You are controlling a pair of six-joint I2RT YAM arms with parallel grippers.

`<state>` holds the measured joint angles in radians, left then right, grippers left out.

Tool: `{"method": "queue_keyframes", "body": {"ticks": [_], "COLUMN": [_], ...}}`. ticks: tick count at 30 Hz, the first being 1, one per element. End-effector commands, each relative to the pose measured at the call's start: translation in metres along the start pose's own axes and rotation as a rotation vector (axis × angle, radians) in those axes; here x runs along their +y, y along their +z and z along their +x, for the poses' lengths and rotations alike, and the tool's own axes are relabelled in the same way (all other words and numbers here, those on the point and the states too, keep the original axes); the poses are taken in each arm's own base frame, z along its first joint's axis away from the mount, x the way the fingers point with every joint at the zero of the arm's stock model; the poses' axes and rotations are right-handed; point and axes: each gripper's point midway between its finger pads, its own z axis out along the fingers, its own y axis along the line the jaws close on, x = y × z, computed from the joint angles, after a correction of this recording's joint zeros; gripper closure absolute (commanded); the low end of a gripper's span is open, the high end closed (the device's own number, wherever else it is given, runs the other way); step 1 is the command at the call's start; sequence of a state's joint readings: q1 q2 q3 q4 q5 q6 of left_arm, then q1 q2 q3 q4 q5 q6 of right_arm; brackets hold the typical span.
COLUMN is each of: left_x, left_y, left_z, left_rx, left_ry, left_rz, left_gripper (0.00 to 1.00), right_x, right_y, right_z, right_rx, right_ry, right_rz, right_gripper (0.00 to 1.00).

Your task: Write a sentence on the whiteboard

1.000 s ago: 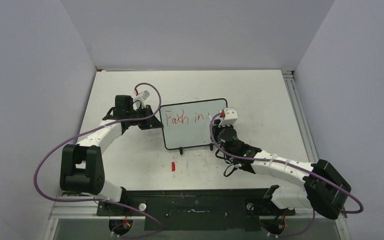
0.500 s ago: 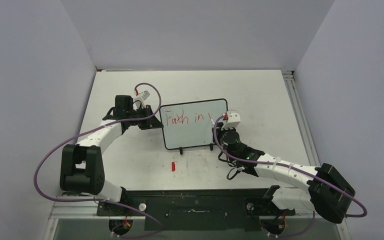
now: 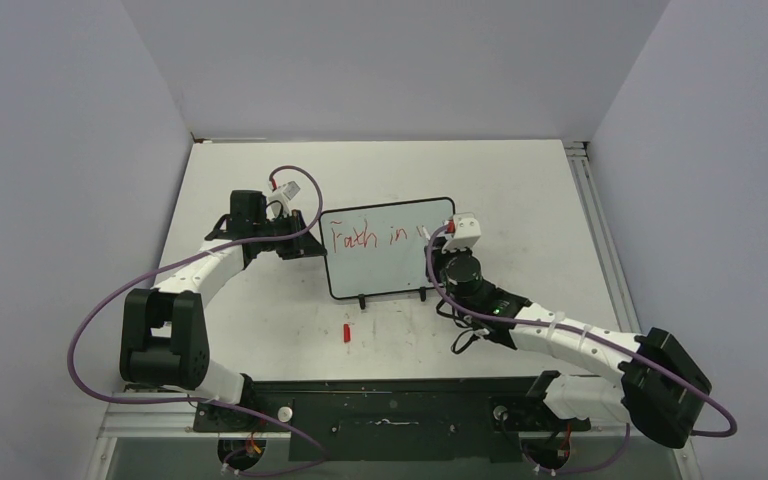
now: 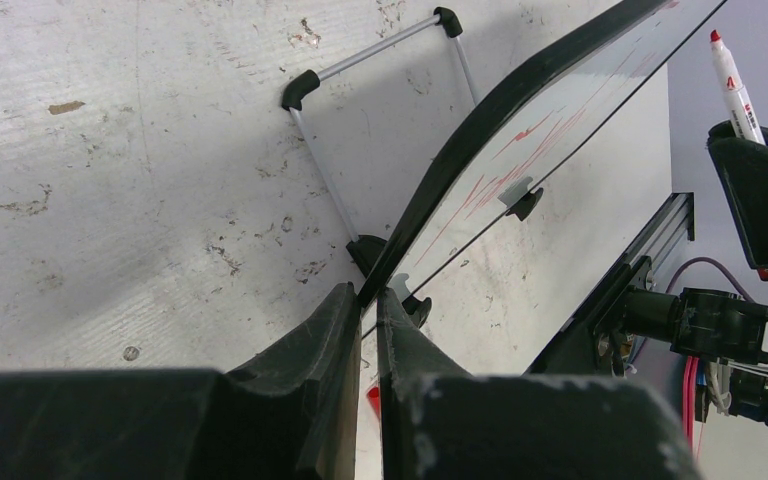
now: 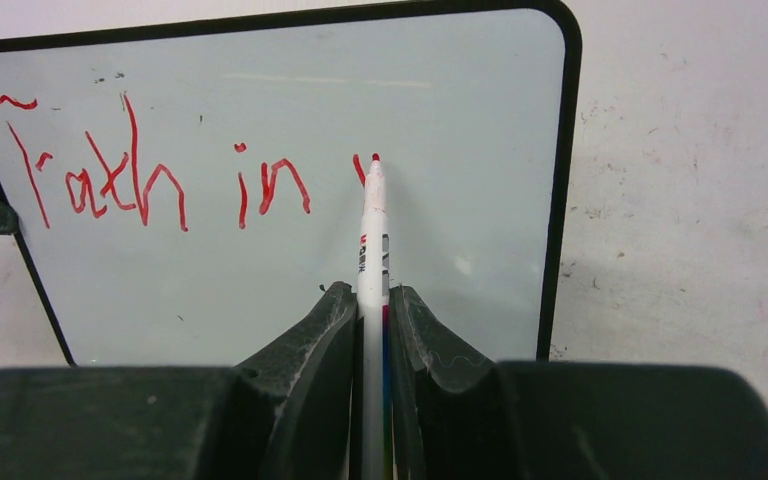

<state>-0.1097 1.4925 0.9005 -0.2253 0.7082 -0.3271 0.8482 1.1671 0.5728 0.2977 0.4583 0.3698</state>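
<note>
The whiteboard [image 3: 390, 262] stands tilted on its two black feet mid-table; it also shows in the right wrist view [image 5: 440, 120] and edge-on in the left wrist view [image 4: 520, 100]. The sentence [image 5: 150, 185] reads "Faith in" in red, with a fresh short stroke beside it. My left gripper [image 4: 368, 300] is shut on the board's left frame edge, seen in the top view [image 3: 305, 245]. My right gripper [image 5: 370, 300] is shut on a white red-tipped marker [image 5: 372, 230], its tip touching the board right of "in"; the gripper sits at the board's right side [image 3: 452, 258].
A red marker cap [image 3: 346, 332] lies on the table in front of the board. The board's wire stand [image 4: 380, 60] rests on the scuffed tabletop behind it. A metal rail [image 3: 590, 220] runs along the table's right edge.
My right gripper drew back a little from the board, then came up to it again; a new short red stroke now shows right of "in". The left arm has not moved.
</note>
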Motion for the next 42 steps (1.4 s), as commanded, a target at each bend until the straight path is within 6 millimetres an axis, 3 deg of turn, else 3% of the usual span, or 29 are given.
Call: {"method": "queue_keyframes", "body": {"ticks": [1,12,23,34,38,42], "left_x": [-0.017,-0.017,-0.018,-0.019,-0.019,-0.019], "left_y": [-0.006,-0.006,-0.007,-0.007,-0.007,-0.007], "left_z": [-0.015,-0.015,-0.016,-0.016,-0.016,-0.015], "left_rx": [-0.036,-0.034,-0.037,-0.04,-0.04,-0.037], "left_ry": [0.055,0.055,0.056,0.059,0.06,0.059], "left_rz": [0.032,0.032,0.035,0.037,0.039,0.038], "left_gripper": [0.95,0.95,0.95,0.95,0.95,0.95], "right_x": [0.001,-0.003,-0.005,0.014,0.021,0.021], "right_y": [0.009,0.016,0.008,-0.008,-0.013,-0.017], "right_z": [-0.03,-0.021,0.012,0.049,0.049,0.03], "right_rx": [-0.08,-0.057,0.02,0.096,0.096,0.059], "right_ry": [0.019,0.019,0.047,0.033,0.015,0.015], "right_rz": [0.023,0.033,0.009,-0.052,-0.052,-0.047], "right_gripper": [0.95,0.95,0.95,0.95,0.95,0.95]}}
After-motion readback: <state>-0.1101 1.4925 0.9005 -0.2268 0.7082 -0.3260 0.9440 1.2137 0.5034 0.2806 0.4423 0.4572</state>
